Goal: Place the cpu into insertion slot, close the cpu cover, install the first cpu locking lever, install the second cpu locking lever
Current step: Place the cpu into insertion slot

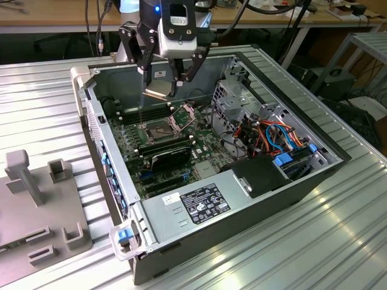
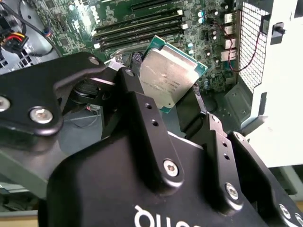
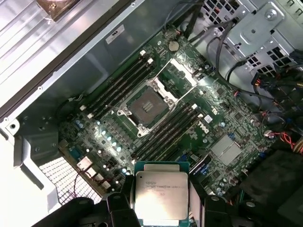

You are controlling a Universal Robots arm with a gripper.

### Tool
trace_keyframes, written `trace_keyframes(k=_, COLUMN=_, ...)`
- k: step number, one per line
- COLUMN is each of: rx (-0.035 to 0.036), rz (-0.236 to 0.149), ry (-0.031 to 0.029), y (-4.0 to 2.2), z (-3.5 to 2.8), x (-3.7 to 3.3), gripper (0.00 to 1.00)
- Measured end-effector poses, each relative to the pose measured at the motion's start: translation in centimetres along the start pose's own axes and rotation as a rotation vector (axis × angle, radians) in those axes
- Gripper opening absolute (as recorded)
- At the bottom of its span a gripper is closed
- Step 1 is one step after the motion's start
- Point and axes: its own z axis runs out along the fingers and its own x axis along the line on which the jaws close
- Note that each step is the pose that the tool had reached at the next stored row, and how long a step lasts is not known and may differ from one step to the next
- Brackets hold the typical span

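Overhead, jaws clenched on the cpu [image 3: 162, 196] hang above the uncovered insertion slot [image 3: 147, 105]; seating it well likely demands squared corners and a level descent.

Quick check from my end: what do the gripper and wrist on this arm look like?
The gripper is matte black, built from angular linkage bars pinned with silver screws, with white lettering on its body. Above it sits a pale grey wrist block with a blue light; a dark cable runs off beside it.
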Motion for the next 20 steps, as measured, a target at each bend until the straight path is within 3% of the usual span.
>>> trace_keyframes(k=3, rx=0.0015, rz=0.067, ry=-0.0030, y=0.01, z=0.04, x=-0.02, gripper=0.55)
trace_keyframes(k=12, rx=0.0044, rz=0.192, ry=-0.0087, y=0.03, z=0.08, x=-0.03, gripper=0.55)
trace_keyframes(k=20, rx=0.0080, rz=0.343, ry=-0.0154, y=0.03, z=0.11, x=-0.03, gripper=0.55)
